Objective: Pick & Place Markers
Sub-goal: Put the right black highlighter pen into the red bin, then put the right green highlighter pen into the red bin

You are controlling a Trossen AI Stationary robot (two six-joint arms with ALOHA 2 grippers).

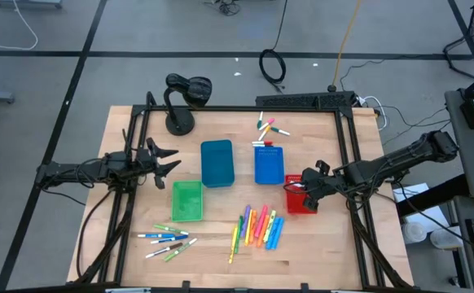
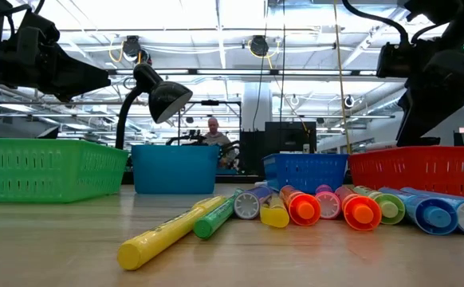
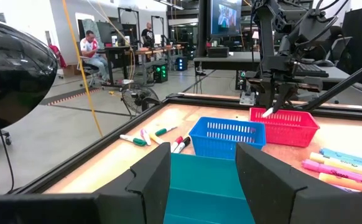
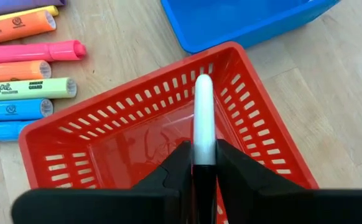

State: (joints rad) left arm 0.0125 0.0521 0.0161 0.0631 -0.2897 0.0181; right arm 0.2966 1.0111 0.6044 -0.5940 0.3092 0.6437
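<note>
At the near edge of the bench (image 1: 123, 244) lie neon markers (image 1: 257, 228) and, to their left, white-bodied pens (image 1: 165, 240). Farther in, the right pincer (image 4: 204, 163) pinches a white marker (image 4: 204, 115) at a slant above the red bin (image 4: 88, 134). The left pincer (image 3: 203, 171), fingers spread, hovers left of the teal bin (image 1: 217, 162). More pens (image 1: 271, 127) lie at the far edge.

I hold one white marker (image 4: 204, 118) at a slant over the red bin (image 4: 75, 146); neon markers (image 1: 258, 228) lie side by side — white-bodied ones (image 1: 168, 240) scattered flat near the front edge.
</note>
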